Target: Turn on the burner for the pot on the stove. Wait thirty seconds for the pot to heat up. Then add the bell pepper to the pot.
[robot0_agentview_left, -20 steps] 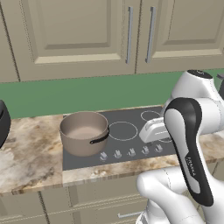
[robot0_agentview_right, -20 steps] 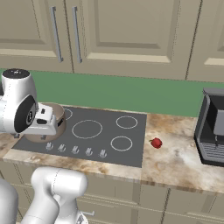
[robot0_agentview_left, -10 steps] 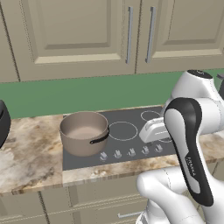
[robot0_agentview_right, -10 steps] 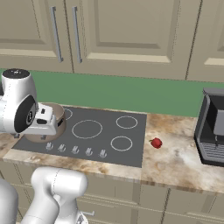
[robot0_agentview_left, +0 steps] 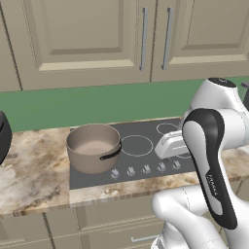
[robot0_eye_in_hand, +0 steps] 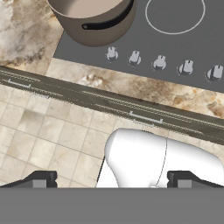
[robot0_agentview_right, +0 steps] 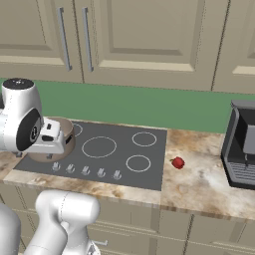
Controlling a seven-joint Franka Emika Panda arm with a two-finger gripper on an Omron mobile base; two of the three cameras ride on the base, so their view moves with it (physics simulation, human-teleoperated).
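The taupe-brown pot (robot0_agentview_left: 93, 147) sits on the left front ring of the dark glass stove (robot0_agentview_right: 124, 149), its curved black handle (robot0_agentview_left: 111, 154) turned toward the front edge, just behind the row of five silver knobs (robot0_eye_in_hand: 159, 62). From the hand camera the pot (robot0_eye_in_hand: 94, 19) appears empty, with pale inner walls, and the knobs line up between it and the marbled counter edge (robot0_eye_in_hand: 83, 78). The gripper (robot0_eye_in_hand: 111, 180) hangs out over the front of the counter, above the tiled floor (robot0_eye_in_hand: 48, 135), its two dark fingertips (robot0_eye_in_hand: 41, 179) spread fully wide with nothing between them. The small red bell pepper (robot0_agentview_right: 178, 162) lies on the counter just right of the stove, well apart from the pot and between the stove and a black appliance (robot0_agentview_right: 241, 144) at the far right. Pale lettering runs along the arm's black forearm panel (robot0_agentview_left: 214, 182), too small to read.
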